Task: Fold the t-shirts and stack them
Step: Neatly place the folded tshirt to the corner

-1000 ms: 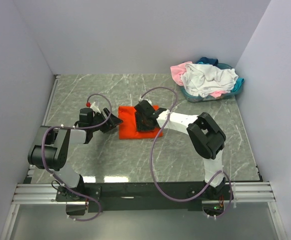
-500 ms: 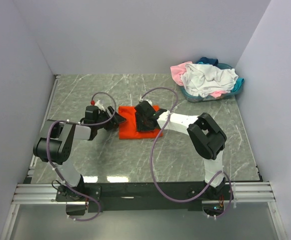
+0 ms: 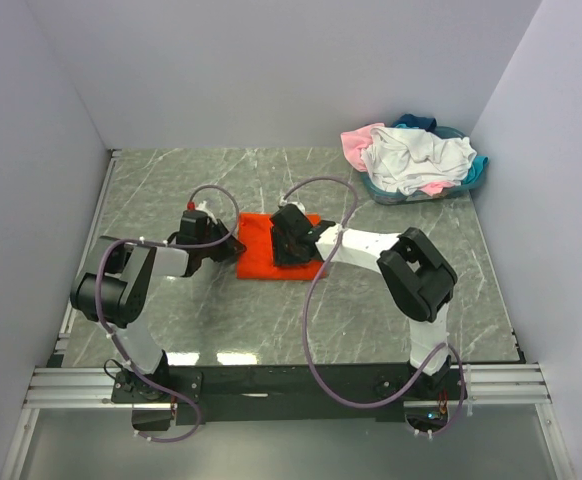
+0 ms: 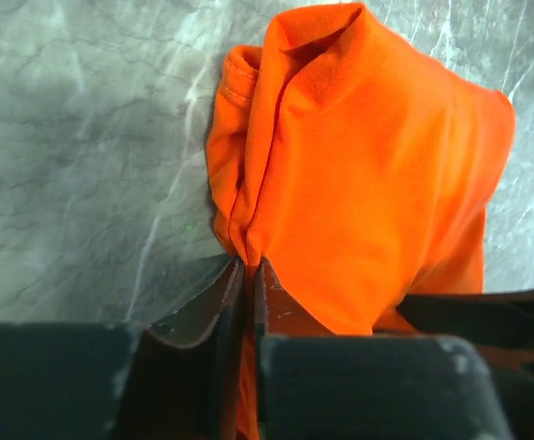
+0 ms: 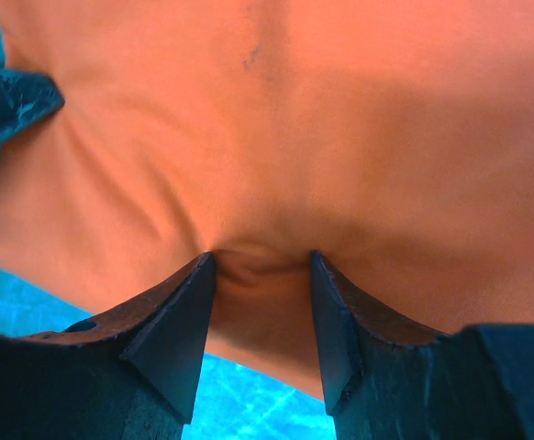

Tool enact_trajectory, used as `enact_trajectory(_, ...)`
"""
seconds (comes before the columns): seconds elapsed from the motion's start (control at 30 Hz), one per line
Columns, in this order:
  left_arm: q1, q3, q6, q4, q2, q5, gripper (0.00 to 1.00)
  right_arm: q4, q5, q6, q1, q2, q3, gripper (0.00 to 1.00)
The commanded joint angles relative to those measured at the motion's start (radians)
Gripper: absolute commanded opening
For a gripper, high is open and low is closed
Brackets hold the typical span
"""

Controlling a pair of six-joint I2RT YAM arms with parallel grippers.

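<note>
A grey-green surface [image 3: 271, 310] with pale marble veins fills the middle of the top view. A plain pale back wall [image 3: 271, 70], left wall [image 3: 21, 200] and right wall [image 3: 561, 200] close it in. A blue basket [image 3: 389, 194] stands in the far right corner, near the right wall. A silver metal rail [image 3: 71, 386] runs along the near edge.

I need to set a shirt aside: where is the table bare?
Bare table: the far left corner beyond the left gripper, and the near strip in front of the orange shirt. Crowded: the middle, with the right gripper on that shirt too, and the far right corner with the heap of shirts.
</note>
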Motion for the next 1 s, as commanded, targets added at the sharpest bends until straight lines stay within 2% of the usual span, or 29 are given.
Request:
enact_trajectory(0.0, -0.013, 0.048, 0.051, -0.072, 0.012, -0.063, 0.1, -0.055, -0.012, 0.008, 0.019, -0.059, -0.038, 0.53)
enact_trajectory(0.03, -0.013, 0.057, 0.054, -0.087, 0.013, -0.063, 0.08, -0.055, -0.01, 0.008, 0.018, -0.074, -0.044, 0.53)
enact_trajectory(0.07, -0.013, 0.072, 0.059, -0.093, 0.019, -0.062, 0.01, -0.057, -0.008, 0.008, 0.018, -0.083, -0.047, 0.54)
enact_trajectory(0.1, -0.013, 0.08, 0.06, -0.101, 0.019, -0.065, 0.0, -0.057, -0.004, 0.006, 0.018, -0.091, -0.052, 0.54)
enact_trajectory(0.43, 0.023, 0.175, 0.103, -0.237, -0.037, -0.158, 0.0, -0.104, 0.082, 0.012, 0.018, -0.266, -0.113, 0.6)
enact_trajectory(0.5, 0.045, 0.209, 0.141, -0.324, -0.066, -0.244, 0.0, -0.119, 0.117, 0.009, 0.016, -0.339, -0.136, 0.61)
enact_trajectory(0.6, 0.059, 0.223, 0.163, -0.369, -0.086, -0.29, 0.0, -0.13, 0.139, 0.006, 0.013, -0.364, -0.142, 0.61)
enact_trajectory(0.97, 0.23, 0.256, 0.264, -0.521, -0.162, -0.458, 0.0, -0.144, 0.156, -0.017, -0.011, -0.461, -0.13, 0.62)
